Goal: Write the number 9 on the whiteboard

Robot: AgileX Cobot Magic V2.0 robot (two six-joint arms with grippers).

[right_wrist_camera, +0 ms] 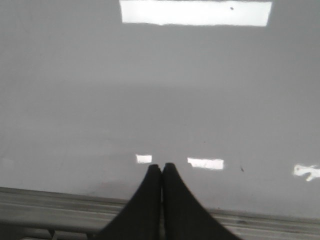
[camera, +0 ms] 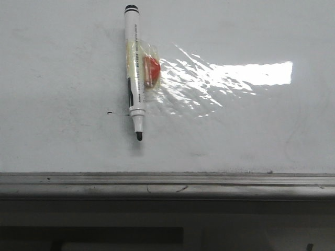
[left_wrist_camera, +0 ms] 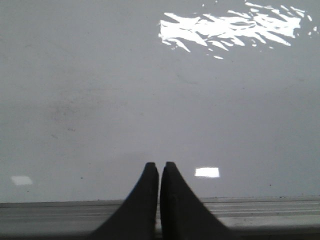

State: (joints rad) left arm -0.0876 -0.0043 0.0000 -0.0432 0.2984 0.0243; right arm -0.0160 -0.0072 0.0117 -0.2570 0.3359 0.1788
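Observation:
The whiteboard (camera: 68, 83) fills the front view, glossy white with a bright glare patch and a grey metal ledge (camera: 167, 184) along its bottom edge. A white marker (camera: 134, 73) with its black tip uncapped is taped to the board, tip down. No number 9 shows on the board; only a tiny black dash (camera: 110, 112) lies left of the marker's tip. Neither gripper shows in the front view. My left gripper (left_wrist_camera: 159, 165) is shut and empty over the board near the ledge. My right gripper (right_wrist_camera: 161, 166) is shut and empty, also near the ledge.
An orange piece (camera: 152, 70) sits under clear tape beside the marker. The grey ledge also shows in the left wrist view (left_wrist_camera: 270, 212) and the right wrist view (right_wrist_camera: 50, 205). Below the ledge is a dark gap.

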